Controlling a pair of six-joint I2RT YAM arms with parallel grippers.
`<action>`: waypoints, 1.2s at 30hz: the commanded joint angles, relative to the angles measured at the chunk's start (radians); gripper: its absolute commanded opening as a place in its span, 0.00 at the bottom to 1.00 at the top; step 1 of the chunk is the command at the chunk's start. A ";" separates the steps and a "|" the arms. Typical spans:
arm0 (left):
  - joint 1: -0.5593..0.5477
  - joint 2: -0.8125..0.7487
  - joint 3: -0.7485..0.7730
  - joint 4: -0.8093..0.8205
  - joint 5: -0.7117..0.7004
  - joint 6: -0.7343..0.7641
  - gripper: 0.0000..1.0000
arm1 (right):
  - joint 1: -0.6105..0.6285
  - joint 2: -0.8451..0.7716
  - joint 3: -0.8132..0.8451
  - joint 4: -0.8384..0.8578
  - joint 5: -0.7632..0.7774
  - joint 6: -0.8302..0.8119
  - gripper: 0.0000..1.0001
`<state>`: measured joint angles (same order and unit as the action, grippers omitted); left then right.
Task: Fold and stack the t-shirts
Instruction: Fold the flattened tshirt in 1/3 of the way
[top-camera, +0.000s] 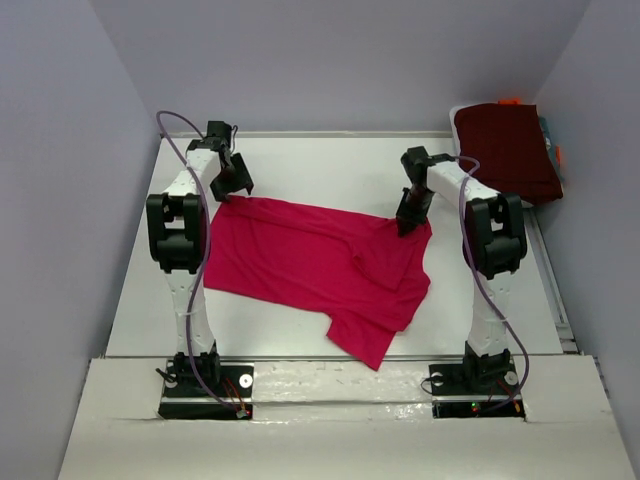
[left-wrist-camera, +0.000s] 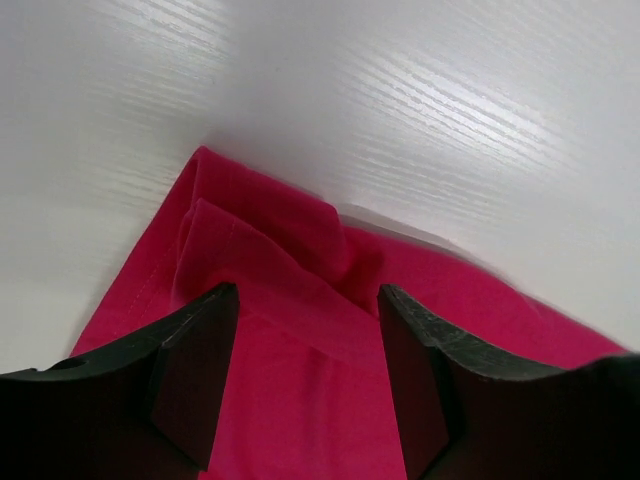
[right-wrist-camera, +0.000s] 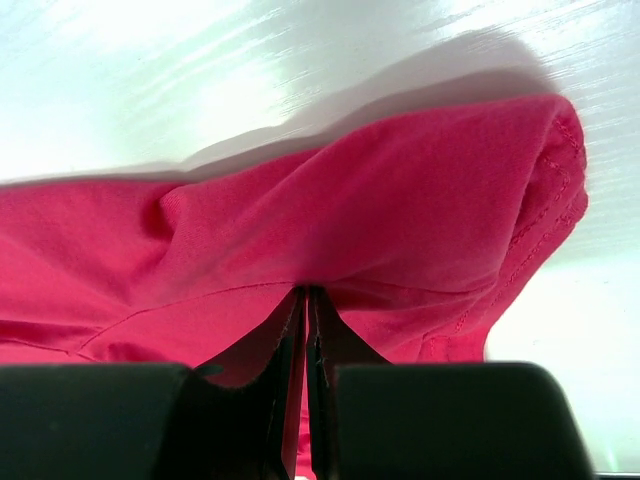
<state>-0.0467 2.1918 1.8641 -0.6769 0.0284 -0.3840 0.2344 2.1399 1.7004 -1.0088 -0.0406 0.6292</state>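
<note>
The white, wood-grained bench (top-camera: 320, 165) carries a crimson-pink t-shirt (top-camera: 300, 260) spread mostly flat across its middle. The shirt's right side is rumpled, and one part reaches toward the near edge. A folded dark maroon garment (top-camera: 505, 150) sits at the far right corner.

The left arm (top-camera: 185, 235) and right arm (top-camera: 492, 240) have white link shells and bulky black joint housings. A thin purple cable (top-camera: 168, 128) loops along each. Black base plates (top-camera: 205, 388) carry silver screws. The left hand (top-camera: 232, 183) and right hand (top-camera: 409, 222) are matte black, with wedge-shaped fingers (left-wrist-camera: 195, 380).
</note>
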 joint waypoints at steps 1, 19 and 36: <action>-0.004 -0.018 0.030 -0.023 -0.019 0.014 0.65 | -0.017 0.012 -0.019 0.009 0.011 -0.006 0.11; -0.004 -0.049 -0.051 -0.047 -0.117 -0.003 0.46 | -0.017 0.048 -0.028 0.026 -0.012 -0.025 0.11; -0.013 -0.067 -0.080 -0.041 -0.136 -0.009 0.16 | -0.026 0.049 -0.050 0.041 -0.024 -0.029 0.10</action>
<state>-0.0574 2.1887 1.7821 -0.7048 -0.0834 -0.3897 0.2153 2.1571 1.6707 -0.9939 -0.0719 0.6136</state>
